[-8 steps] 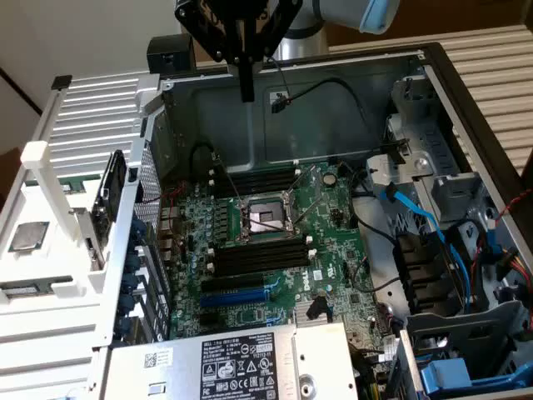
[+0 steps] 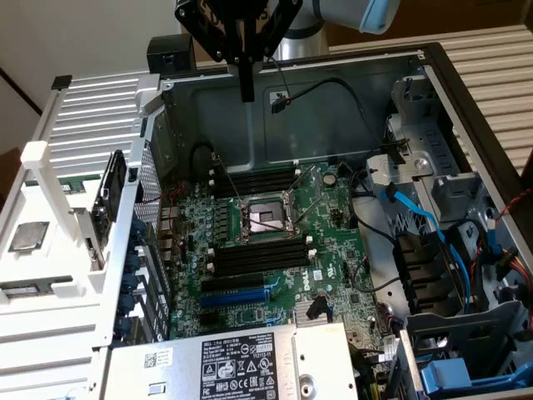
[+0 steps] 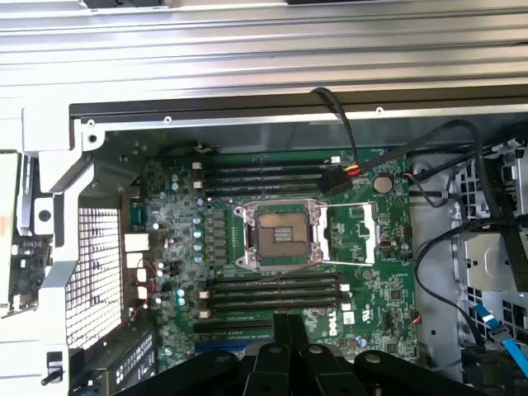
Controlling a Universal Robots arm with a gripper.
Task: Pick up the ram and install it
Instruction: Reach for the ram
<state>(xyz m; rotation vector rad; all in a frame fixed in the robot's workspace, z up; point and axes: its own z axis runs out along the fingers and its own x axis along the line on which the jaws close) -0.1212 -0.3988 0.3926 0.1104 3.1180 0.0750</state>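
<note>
Gripper [image 2: 246, 96] clenched, nothing seen in its grasp; top centre of exterior view, above open computer case [image 2: 333, 117]. Motherboard [image 2: 333, 217] mid-frame.

Matte black gripper [image 2: 246, 93] built from angular, pin-jointed bar linkages with rounded knuckles, tapering to slim straight black fingers [image 2: 246, 79], carried on a smooth silver-grey cylindrical arm [image 2: 296, 47] with a pale blue plastic joint cap [image 2: 380, 13] and a lighter grey-white housing beside it.
</note>
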